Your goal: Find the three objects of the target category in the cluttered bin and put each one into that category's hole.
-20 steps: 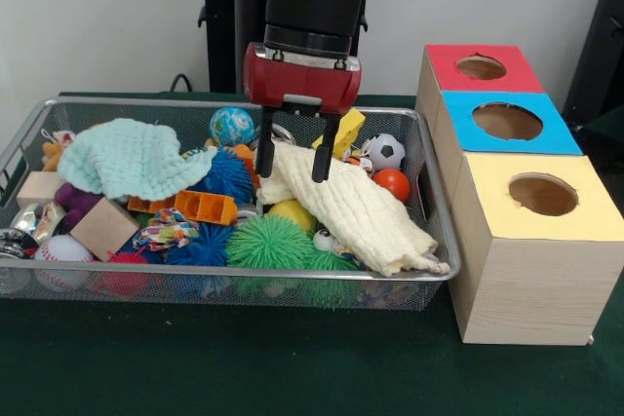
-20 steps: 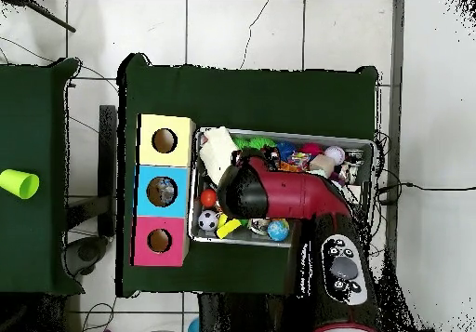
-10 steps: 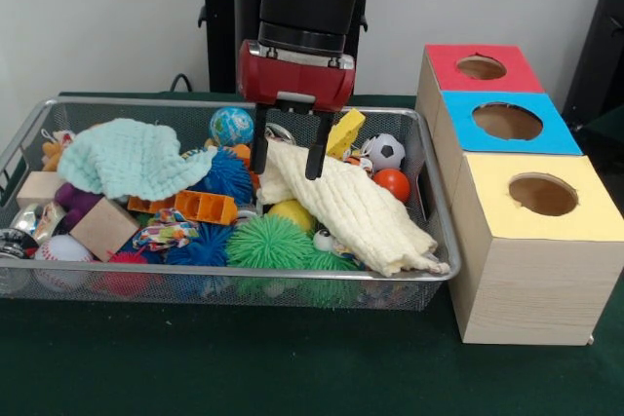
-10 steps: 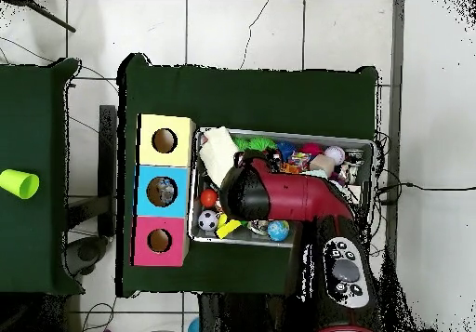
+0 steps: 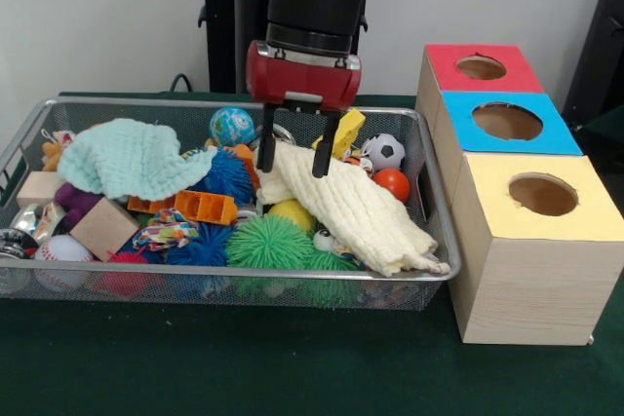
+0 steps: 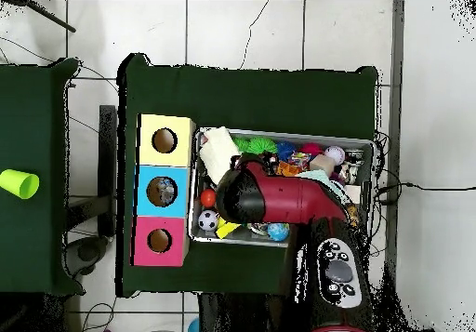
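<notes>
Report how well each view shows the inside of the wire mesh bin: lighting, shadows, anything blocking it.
Front view: even, soft light, no harsh glare; the silver wire mesh bin is readable, the open tool hanging over the cream waffle cloth. Overhead view: the red and black arm covers much of the bin's middle, so the toys show only around it.

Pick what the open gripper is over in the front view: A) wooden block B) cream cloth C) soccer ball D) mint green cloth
B: the gripper hangs open with its fingertips astride the upper end of the cream cloth, well clear of the mint green cloth.
</notes>
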